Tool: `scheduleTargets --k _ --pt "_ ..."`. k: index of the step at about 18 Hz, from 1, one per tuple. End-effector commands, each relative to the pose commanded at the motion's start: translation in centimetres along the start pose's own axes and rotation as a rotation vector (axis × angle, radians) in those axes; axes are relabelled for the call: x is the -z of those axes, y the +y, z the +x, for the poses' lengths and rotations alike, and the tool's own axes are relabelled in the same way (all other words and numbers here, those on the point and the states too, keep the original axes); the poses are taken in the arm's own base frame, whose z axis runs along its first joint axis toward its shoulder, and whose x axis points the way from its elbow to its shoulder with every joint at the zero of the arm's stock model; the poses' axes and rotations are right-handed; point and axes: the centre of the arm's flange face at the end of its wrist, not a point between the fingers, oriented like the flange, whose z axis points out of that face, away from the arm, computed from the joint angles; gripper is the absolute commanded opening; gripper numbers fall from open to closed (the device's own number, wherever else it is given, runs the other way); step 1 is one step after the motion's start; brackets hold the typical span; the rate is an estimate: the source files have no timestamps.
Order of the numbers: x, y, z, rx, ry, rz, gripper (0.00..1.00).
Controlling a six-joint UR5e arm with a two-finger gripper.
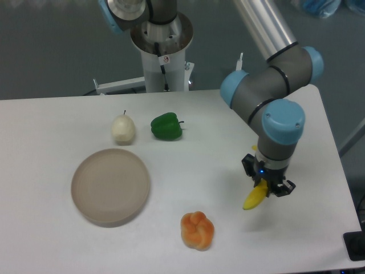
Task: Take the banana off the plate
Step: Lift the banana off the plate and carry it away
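The yellow banana (254, 198) hangs in my gripper (267, 186) over the right part of the table, far from the plate; only its lower end shows below the fingers. The gripper is shut on it, pointing down. Whether the banana's tip touches the table I cannot tell. The beige plate (110, 185) lies at the left of the table with nothing on it.
A pale pear (123, 129) and a green pepper (166, 127) stand behind the plate. A lumpy orange pepper (197, 230) sits near the front edge, left of the gripper. The robot base (161, 45) stands at the back; the table's right edge is near the gripper.
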Motion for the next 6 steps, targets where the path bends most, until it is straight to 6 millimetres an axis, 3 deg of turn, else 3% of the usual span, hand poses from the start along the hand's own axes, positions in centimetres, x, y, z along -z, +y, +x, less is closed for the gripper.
scheduleTargets --k 6 --pt "-0.43 0.05 0.2 0.0 0.007 -0.003 0.0"
